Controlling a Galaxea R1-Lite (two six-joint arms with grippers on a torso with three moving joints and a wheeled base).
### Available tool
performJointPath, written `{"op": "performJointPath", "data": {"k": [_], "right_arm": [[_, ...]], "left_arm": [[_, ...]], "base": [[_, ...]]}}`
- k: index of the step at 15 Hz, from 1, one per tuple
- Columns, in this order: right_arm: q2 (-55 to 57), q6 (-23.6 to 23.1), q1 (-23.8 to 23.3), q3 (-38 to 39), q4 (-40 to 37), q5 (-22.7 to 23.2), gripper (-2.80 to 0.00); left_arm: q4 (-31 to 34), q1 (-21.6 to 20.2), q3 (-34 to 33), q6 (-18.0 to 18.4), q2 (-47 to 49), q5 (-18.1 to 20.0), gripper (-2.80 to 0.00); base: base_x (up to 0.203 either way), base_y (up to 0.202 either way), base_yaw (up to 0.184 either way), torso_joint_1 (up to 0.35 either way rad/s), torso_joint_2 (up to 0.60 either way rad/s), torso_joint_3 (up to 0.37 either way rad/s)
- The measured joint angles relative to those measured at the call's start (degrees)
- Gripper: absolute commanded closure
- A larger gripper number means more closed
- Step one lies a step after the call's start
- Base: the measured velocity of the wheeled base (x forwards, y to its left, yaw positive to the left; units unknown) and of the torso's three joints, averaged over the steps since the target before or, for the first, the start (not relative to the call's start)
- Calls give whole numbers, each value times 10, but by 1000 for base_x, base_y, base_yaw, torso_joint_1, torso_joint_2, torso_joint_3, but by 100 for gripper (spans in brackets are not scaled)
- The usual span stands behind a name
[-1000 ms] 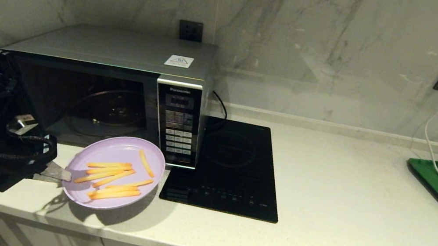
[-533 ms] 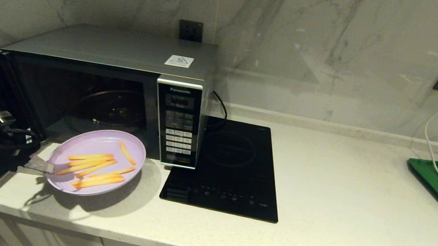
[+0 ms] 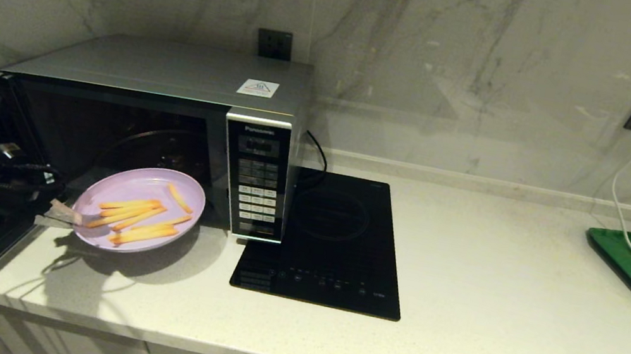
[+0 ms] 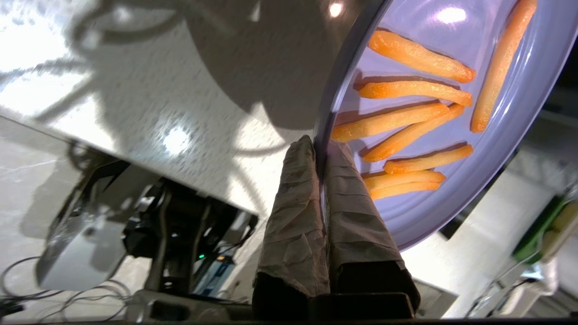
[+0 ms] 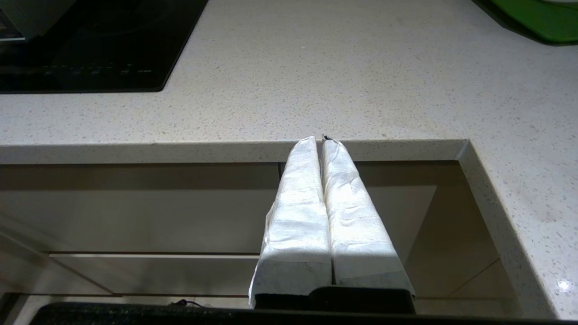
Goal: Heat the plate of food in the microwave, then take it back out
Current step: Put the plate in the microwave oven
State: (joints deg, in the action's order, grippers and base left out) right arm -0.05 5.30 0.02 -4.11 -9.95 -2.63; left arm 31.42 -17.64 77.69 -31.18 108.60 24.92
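A: Start at your left gripper point(image 4: 321, 146). What is it doing?

B: It is clamped on the near-left rim of the plate of food point(image 3: 138, 208), 1 padded finger above the rim and 1 below. You pinch the rim because the plate is shallow and offers no other edge to hold, and gripping at the side keeps the fingers clear of the fries point(image 4: 408, 119).

A: And where is your plate?

B: It hangs in the air above the counter point(image 3: 457, 329), just in front of the microwave point(image 3: 170, 127), at the mouth of the open cavity. The door is swung out to the left, behind your arm. You hold the plate roughly level, I judge so the fries do not slide, and high enough to clear the cavity floor.

A: What does the left wrist view give you that the head view does not?

B: It shows the rim actually seated between the 2 pads, and the plate's shadow on the counter, so it is lifted. The head view alone shows the turntable inside and the induction hob point(image 3: 330, 243) to the right.

A: Your right gripper point(image 5: 323, 140)?

B: Parked below the counter's near edge, fingers pressed together on nothing. Only its own wrist view shows it.
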Motion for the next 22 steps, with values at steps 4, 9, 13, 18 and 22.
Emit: {"op": "performJointPath", "data": {"k": [4, 9, 13, 18, 22], "right_arm": [[0, 0, 0, 0, 0, 0, 0], [0, 0, 0, 0, 0, 0, 0], [0, 0, 0, 0, 0, 0, 0], [0, 0, 0, 0, 0, 0, 0], [0, 0, 0, 0, 0, 0, 0]], "left_arm": [[0, 0, 49, -33, 42, 0, 0], [-1, 0, 78, -74, 79, -1, 0], [-32, 5, 81, -129, 81, -5, 0], [-46, 28, 81, -197, 69, -27, 0], [-77, 43, 83, -248, 68, -44, 0]], "base": [[0, 0, 0, 0, 0, 0], [0, 0, 0, 0, 0, 0], [0, 0, 0, 0, 0, 0], [0, 0, 0, 0, 0, 0], [0, 0, 0, 0, 0, 0]]}}
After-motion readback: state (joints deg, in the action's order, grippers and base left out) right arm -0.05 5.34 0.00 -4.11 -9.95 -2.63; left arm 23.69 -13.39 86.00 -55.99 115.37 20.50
